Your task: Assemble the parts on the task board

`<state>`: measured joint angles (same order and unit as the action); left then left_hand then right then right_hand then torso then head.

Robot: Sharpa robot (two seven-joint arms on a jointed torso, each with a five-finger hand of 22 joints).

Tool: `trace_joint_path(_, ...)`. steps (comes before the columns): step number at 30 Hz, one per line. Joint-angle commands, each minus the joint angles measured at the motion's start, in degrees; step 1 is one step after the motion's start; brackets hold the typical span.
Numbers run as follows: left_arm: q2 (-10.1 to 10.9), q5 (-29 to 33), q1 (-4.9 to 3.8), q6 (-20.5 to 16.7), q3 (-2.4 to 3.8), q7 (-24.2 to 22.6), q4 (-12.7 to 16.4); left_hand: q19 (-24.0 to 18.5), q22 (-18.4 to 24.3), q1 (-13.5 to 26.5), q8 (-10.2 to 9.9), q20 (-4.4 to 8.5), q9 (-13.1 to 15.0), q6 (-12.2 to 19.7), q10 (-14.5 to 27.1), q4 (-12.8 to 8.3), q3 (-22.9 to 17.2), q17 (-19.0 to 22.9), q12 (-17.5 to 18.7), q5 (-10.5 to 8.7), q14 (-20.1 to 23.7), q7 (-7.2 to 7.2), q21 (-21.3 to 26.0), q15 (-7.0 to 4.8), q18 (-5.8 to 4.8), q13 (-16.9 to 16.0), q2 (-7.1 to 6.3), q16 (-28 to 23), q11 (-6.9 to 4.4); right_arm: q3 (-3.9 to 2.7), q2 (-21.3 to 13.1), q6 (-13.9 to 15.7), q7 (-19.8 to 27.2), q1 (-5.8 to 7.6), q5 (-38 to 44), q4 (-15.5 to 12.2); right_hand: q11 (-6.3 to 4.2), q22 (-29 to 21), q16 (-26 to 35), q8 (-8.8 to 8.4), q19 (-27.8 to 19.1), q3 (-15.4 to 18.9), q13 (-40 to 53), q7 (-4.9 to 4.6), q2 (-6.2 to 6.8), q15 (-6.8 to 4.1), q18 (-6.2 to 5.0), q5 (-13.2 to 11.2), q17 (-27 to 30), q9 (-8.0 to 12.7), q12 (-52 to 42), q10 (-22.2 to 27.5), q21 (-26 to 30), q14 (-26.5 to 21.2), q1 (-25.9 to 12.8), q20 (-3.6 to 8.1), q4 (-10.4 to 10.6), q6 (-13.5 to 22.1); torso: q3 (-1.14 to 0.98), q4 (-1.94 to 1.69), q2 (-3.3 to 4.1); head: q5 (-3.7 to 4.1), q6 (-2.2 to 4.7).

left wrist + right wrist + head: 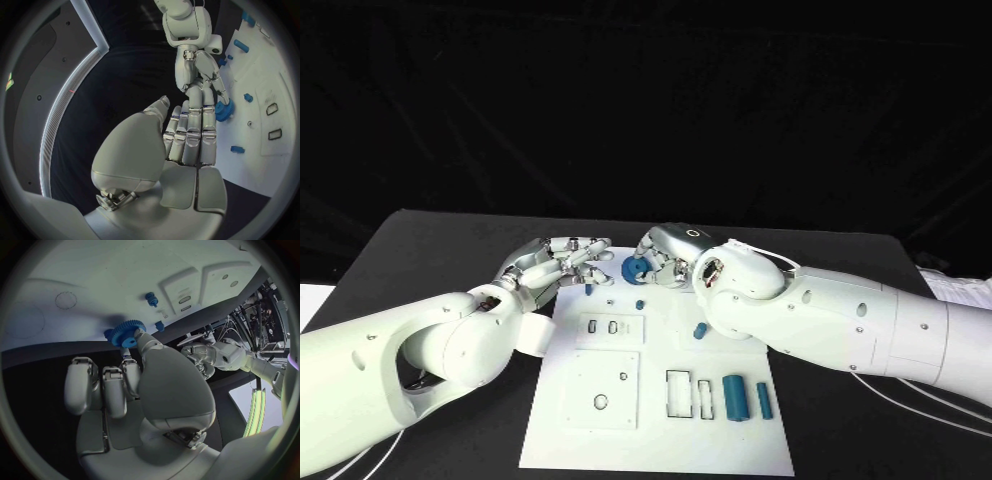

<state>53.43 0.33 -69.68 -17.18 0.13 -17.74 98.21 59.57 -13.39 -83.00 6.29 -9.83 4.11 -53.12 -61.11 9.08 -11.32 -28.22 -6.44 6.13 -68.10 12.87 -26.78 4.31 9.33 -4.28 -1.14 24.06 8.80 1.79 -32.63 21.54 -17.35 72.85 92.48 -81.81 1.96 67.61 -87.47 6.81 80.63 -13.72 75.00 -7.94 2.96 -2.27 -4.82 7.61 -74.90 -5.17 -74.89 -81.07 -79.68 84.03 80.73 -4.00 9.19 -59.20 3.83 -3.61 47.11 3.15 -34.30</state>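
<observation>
Surroundings: flat black table point(444, 240) carrying the white rectangular task board point(653, 440), long axis running away from the robot. On the board's near half: two raised white square plates point(610, 328) with small slots and holes, a pair of outlined rectangular recesses point(691, 394), and two upright-lying blue cylindrical bars point(736, 397) side by side just right of the recesses. Farther up the board: a small blue peg point(700, 330) near the right arm, another short blue peg point(640, 304) toward the far edge, and a small blue piece point(589, 290) beside the left hand's fingertips.

Obstructions: bulky white right forearm point(848, 325) lying across the board's right far corner, hiding that part of the surface; white left forearm point(401, 360) covering the table left of the board.

Task part: blue toothed gear wheel point(129, 332), at the board's far edge, between the two hands.

Right hand point(678, 250): pinching the gear wheel at its fingertip end; remaining fingers point(103, 390) curled in toward the palm.

Left hand point(560, 262): fingers point(190, 132) extended, held close together, reaching toward the gear wheel. Contact with the gear: none. Nothing seen held in the palm.
</observation>
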Motion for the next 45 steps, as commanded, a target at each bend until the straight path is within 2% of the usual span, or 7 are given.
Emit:
trace_joint_path(1, -0.16, -0.23, -0.06, 1.23, 0.04, -0.37, 0.08, -0.34, -0.09, 0.53, 0.11, -0.06, 0.03, 0.38, 0.38, -0.07, 0.40, -0.09, -0.31, 0.01, 0.34, 0.10, 0.21, 0.01, 0.72, 0.00, 0.04, 0.13, 0.00, -0.02, 0.87, -0.91, 0.04, -0.13, 1.23, 1.07, 0.03, -0.08, 0.13, -0.24, -0.22, -0.27, 0.15, 0.99, 0.07, 0.09, 0.44, 0.02, -9.57, -0.07, 0.13, 0.29, -0.13, 4.82, -0.64, 0.07, 0.07, -1.86, 0.00, 0.09, -0.05, -0.09, -0.02)
trace_joint_path(12, -0.21, -0.23, -0.06, 1.25, 0.04, -0.22, -0.05, -0.34, -0.09, 0.53, 0.11, -0.06, 0.03, 0.38, 0.38, -0.07, 0.40, -0.09, -0.31, 0.01, 0.34, 0.10, 0.21, 0.01, 0.72, 0.00, 0.04, 0.13, 0.00, -0.01, 2.55, -2.21, 0.00, -0.41, 1.11, 2.75, 0.43, -0.25, 0.22, -1.20, -0.42, -0.25, -1.21, 0.53, 0.82, 0.42, 0.41, -0.24, -9.45, 0.22, 1.87, 1.34, -0.03, 4.79, -2.10, -0.21, 0.58, -0.94, 0.04, 0.01, -0.05, 0.22, 0.05)
trace_joint_path(19, -0.14, -0.23, -0.06, 1.24, 0.04, -0.07, -0.12, -0.34, -0.09, 0.53, 0.11, -0.06, 0.03, 0.38, 0.38, -0.07, 0.40, -0.09, -0.31, 0.01, 0.34, 0.10, 0.21, 0.01, 0.72, 0.00, 0.04, 0.13, 0.00, 0.00, 2.57, -2.78, -0.29, -0.44, 1.14, 3.08, 0.83, -0.49, 0.27, -2.24, -0.67, 0.99, -2.84, 0.13, 2.40, 0.80, 0.34, 0.32, -9.43, 0.49, 3.92, 2.48, 0.10, 4.77, -4.11, -0.50, 1.48, 0.07, 0.07, -0.03, -0.03, 0.19, -0.14)
trace_joint_path(23, -0.12, -0.23, -0.06, 1.33, 0.04, 0.01, -0.15, -0.34, -0.09, 0.53, 0.11, -0.06, 0.03, 0.38, 0.38, -0.07, 0.40, -0.09, -0.31, 0.01, 0.34, 0.10, 0.21, 0.01, 0.72, 0.00, 0.04, 0.13, 0.00, 0.01, 2.55, -1.68, -0.35, -0.45, 1.16, 3.23, 1.26, -1.15, 0.27, -3.29, -1.14, 1.44, -5.89, -0.39, 3.04, 1.15, 0.22, 0.14, -9.50, 0.93, 7.55, 4.79, 0.46, 4.76, -4.08, -0.74, 1.44, 2.20, 0.06, 0.02, -0.05, 0.32, -0.19)
trace_joint_path(31, -0.08, -0.23, -0.06, 1.39, 0.03, 0.12, -0.21, -0.37, -0.11, 0.49, 0.14, -0.06, 0.04, 0.39, 0.39, -0.16, 0.38, -0.13, -0.36, 0.02, 0.36, 0.08, 0.19, -0.01, 0.74, -0.01, 0.05, 0.16, -0.02, 0.01, 2.48, -0.04, -0.03, -0.45, 1.13, 3.02, 2.13, -2.63, 0.54, -3.41, -2.18, 1.88, -10.30, -1.33, 3.66, 1.92, -0.07, 0.17, -9.08, 1.38, 12.68, 8.28, 1.24, 4.60, -3.59, -1.47, 1.76, 6.38, 0.02, -0.04, -0.02, 0.37, -0.16)
trace_joint_path(38, -0.05, -0.23, -0.06, 1.49, 0.03, 0.18, -0.45, -0.37, -0.11, 0.49, 0.14, -0.06, 0.04, 0.39, 0.39, -0.16, 0.38, -0.13, -0.36, 0.02, 0.36, 0.08, 0.19, -0.01, 0.74, -0.01, 0.05, 0.16, -0.02, 0.00, 0.24, 2.94, 0.46, -0.55, 0.59, 0.50, 2.13, -2.14, 0.33, -2.87, -2.00, 2.22, -10.18, -1.29, 4.24, 2.01, -0.03, 2.59, -9.51, 0.99, 12.25, 7.79, 0.97, 4.71, -3.20, -1.70, 2.47, 6.24, -0.02, -0.05, -0.01, 0.37, -0.23)
trace_joint_path(45, 0.06, -0.23, -0.06, 1.60, 0.03, 0.12, -1.04, -0.39, -0.12, 0.43, 0.16, -0.07, 0.04, 0.42, 0.43, -0.26, 0.37, -0.15, -0.39, 0.03, 0.40, 0.07, 0.18, -0.02, 0.76, -0.01, 0.02, 0.17, -0.02, -0.28, -7.63, 7.59, 4.68, -0.31, -5.85, -5.46, 1.55, -0.32, 0.09, -1.97, -0.97, 1.34, -7.17, -0.73, 3.50, 1.51, 0.30, 5.68, -10.00, 0.45, 8.63, 5.06, -0.03, 4.85, -2.04, -1.29, 2.13, 3.70, 0.01, -0.13, -0.14, 0.24, -0.11)
